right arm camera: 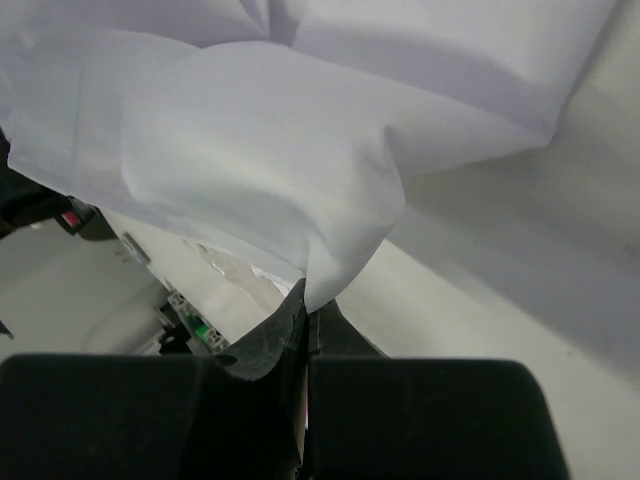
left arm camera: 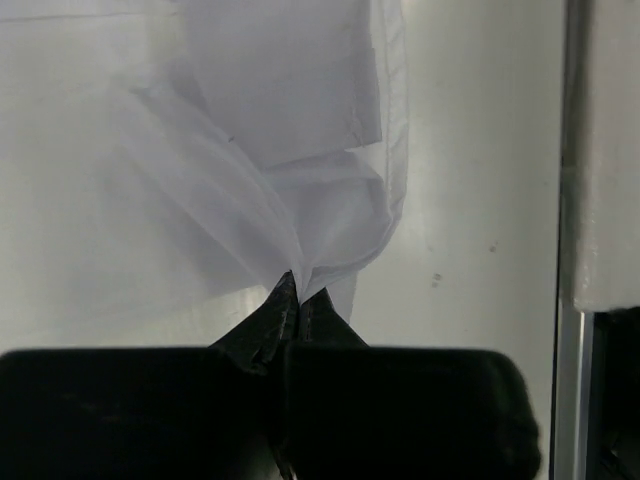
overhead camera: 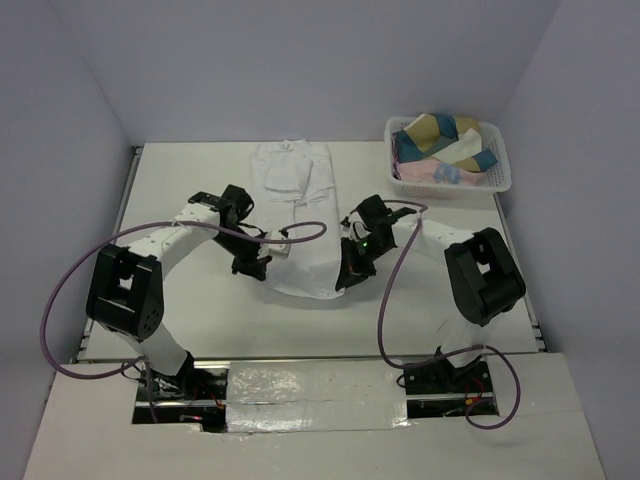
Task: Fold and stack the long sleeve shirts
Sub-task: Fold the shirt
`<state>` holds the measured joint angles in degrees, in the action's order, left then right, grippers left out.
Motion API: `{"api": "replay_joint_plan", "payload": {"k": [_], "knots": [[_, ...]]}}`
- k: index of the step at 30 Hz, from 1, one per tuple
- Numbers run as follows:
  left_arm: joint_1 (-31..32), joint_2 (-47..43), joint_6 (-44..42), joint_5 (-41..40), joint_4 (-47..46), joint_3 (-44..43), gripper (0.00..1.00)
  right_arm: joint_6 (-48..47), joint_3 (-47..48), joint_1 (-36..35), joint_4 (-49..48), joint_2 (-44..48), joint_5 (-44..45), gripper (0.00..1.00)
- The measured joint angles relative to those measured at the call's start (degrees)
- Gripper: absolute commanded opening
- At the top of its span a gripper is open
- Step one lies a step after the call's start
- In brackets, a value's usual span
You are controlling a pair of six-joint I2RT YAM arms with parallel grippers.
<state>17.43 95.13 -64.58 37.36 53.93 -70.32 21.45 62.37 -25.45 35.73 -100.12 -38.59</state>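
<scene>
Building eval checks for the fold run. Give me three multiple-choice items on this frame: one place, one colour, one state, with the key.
1. Where does the basket stand on the table? A near left; B far right corner; C centre.
2. What colour is the shirt? A white; B red; C black.
3. How are the left gripper and right gripper? A both open; B one open; C both shut on the shirt's edge.
Key: 1 B, the top view shows it at the far right. 2 A, it is white in all views. 3 C, each wrist view shows cloth pinched between closed fingers.
</scene>
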Motion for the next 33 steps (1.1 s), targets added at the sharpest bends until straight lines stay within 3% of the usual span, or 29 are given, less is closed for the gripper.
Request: {"api": "replay_joint_plan", "payload": {"k": [3, 8, 15, 22, 28, 31, 33], "knots": [[2.2, -2.1, -3.0, 0.0, 3.7, 2.8, 0.00, -0.1, -3.1, -1.6, -0.1, 2.1, -0.1, 0.00], [2.6, -2.8, 1.4, 0.0, 2.0, 2.1, 0.00, 0.2, -2.3, -1.1, -0.4, 2.9, 0.0, 0.00], [-0.5, -0.3, 13.5, -2.3, -11.5, -3.4, 0.00, 1.9, 10.9, 2.9, -1.9, -2.4, 0.2, 0.00], [-1.0, 4.5, 18.9, -7.1, -22.5, -4.1, 0.04, 3.5, 20.0, 5.3, -3.9, -13.7, 0.2, 0.00], [-1.3, 6.9, 22.1, -9.0, -27.5, -4.0, 0.07, 6.6, 20.5, 5.8, -5.5, -17.7, -1.2, 0.08], [-1.5, 7.6, 23.8, -10.5, -30.4, -4.0, 0.11, 8.6, 21.6, 6.2, -7.0, -18.5, -1.5, 0.27], [-1.6, 8.0, 24.5, -11.3, -32.2, -4.0, 0.16, 9.3, 22.5, 6.5, -7.7, -19.1, -1.6, 0.30]]}}
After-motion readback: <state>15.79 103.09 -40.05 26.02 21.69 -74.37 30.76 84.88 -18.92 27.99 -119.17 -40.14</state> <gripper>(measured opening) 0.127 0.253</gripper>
